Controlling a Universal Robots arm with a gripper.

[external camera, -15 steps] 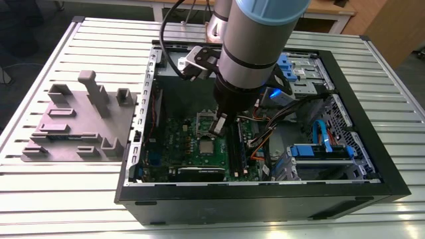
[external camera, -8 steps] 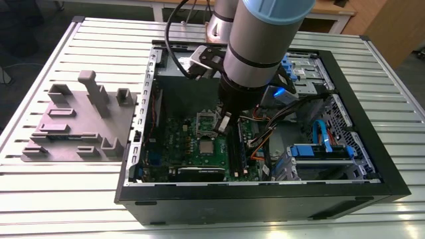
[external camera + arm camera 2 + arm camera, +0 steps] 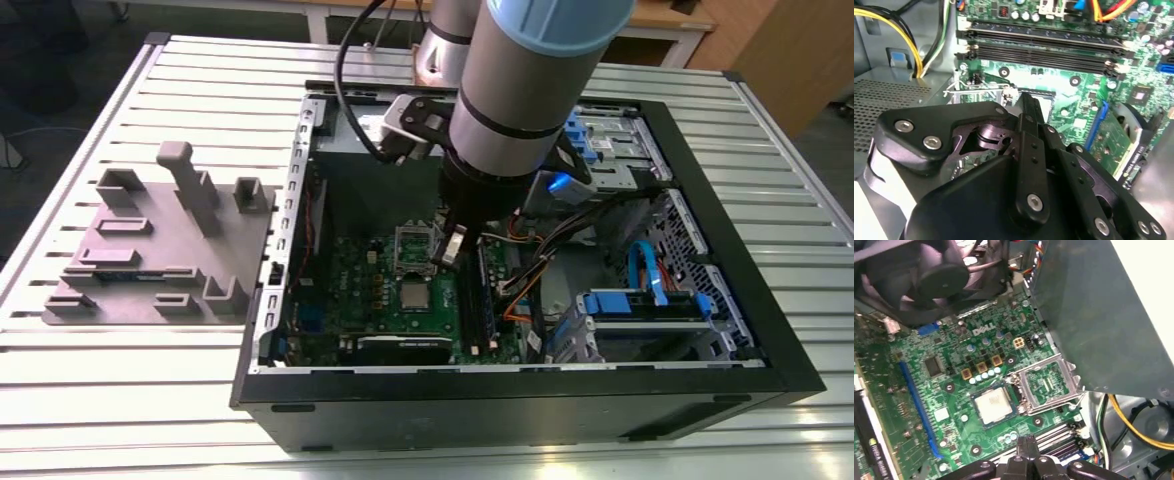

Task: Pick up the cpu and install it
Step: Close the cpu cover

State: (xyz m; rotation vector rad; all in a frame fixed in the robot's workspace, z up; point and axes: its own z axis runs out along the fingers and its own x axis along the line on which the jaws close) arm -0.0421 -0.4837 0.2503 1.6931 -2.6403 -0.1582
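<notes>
Inside the open black computer case (image 3: 534, 410) on a slatted metal counter (image 3: 120, 400), the robot arm's black hand (image 3: 447, 262) hangs empty, fingers drawn together. The small silvery square cpu (image 3: 416, 296) sits socketed on the green motherboard (image 3: 354, 290), beside an open metal retention frame (image 3: 1049, 385).
</notes>
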